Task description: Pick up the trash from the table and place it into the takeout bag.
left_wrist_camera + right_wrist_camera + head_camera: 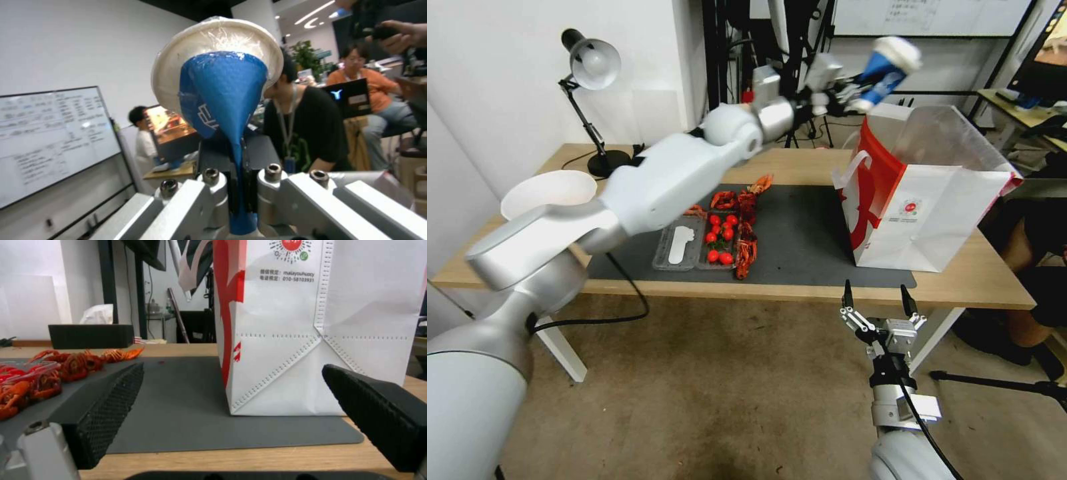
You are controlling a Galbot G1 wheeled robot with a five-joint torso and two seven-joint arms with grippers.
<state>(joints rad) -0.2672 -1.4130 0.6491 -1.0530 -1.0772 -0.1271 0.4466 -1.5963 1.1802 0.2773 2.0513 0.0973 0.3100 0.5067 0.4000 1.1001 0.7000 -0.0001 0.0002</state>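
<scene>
Left arm fills the lower left of the head view, reaching up toward top centre, where the left gripper (854, 93) is clamped on the blue cup (884, 75). Cup tilted, white lid toward the upper right of the frame, hanging in the air just above the open mouth of the takeout bag (920, 213). Left wrist view confirms the hold: cup wall (225, 90) pinched flat between the closed fingers (211, 173) (visibly squashed at the base).

Bag stands upright at right of centre, on the right end of the dark mat (800, 240) on the table (980, 280).

Right gripper (877, 300) low in the frame, below the table's near edge, fingers spread wide, holding nothing.

Tomato tray (710, 243) and red crayfish shells (746, 233) on the mat, centre; white bowl (547, 192) at far left.
</scene>
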